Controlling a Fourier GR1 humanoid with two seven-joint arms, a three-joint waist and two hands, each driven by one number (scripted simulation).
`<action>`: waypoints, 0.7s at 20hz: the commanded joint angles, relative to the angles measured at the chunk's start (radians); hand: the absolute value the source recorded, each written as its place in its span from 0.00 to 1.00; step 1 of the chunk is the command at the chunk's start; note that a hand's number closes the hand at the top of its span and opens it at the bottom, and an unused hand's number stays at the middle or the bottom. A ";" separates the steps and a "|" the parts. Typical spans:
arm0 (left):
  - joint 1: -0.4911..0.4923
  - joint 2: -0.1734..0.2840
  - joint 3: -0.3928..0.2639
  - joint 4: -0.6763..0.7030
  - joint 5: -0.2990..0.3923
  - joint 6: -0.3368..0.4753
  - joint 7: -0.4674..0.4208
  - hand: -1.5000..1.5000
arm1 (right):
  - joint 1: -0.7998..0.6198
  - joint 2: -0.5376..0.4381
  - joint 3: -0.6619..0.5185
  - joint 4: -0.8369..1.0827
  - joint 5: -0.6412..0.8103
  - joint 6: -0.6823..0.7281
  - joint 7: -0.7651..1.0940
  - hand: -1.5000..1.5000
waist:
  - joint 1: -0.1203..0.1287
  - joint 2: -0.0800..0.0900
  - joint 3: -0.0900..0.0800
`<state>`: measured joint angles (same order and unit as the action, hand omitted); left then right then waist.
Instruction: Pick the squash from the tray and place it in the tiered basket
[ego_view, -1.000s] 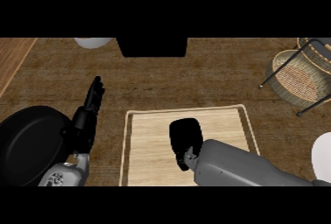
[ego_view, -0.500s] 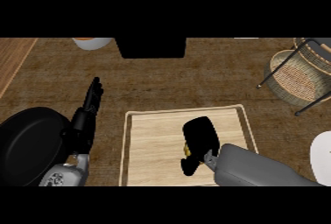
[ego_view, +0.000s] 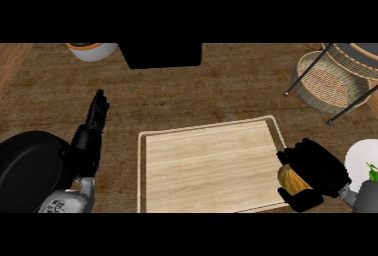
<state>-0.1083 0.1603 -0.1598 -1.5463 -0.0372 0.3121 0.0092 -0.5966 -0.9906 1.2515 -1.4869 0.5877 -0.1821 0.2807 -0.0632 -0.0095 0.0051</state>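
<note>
A black pan (ego_view: 29, 167) sits at the left edge of the wooden counter (ego_view: 199, 95). A white pot (ego_view: 92, 50) and a black box (ego_view: 164, 54) stand at the far side. A white plate (ego_view: 363, 160) shows at right.

I see open counter (ego_view: 221, 95) between the tray (ego_view: 210, 167) and the tiered basket (ego_view: 332, 82) (its dark legs straddle the right edge).
</note>
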 joint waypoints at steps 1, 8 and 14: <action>-0.013 0.007 0.003 -0.022 0.007 -0.009 0.034 0.50 | 0.065 -0.249 -0.077 0.036 -0.028 -0.241 -0.258 1.00 | 0.002 0.005 0.001; 0.026 0.004 -0.002 -0.019 0.011 -0.022 0.010 0.50 | 0.174 -0.505 -0.295 0.051 -0.411 -0.440 -0.595 1.00 | 0.011 0.002 -0.003; 0.013 0.004 -0.023 -0.052 -0.015 -0.016 0.036 0.50 | 0.186 -0.667 -0.474 0.110 -0.794 -0.281 -0.887 1.00 | 0.016 0.000 -0.002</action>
<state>-0.0997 0.1568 -0.1685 -1.5714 -0.0441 0.3060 0.0266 -0.4271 -1.5660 0.8791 -1.4290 0.0063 -0.5285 -0.4320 -0.0544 -0.0089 0.0018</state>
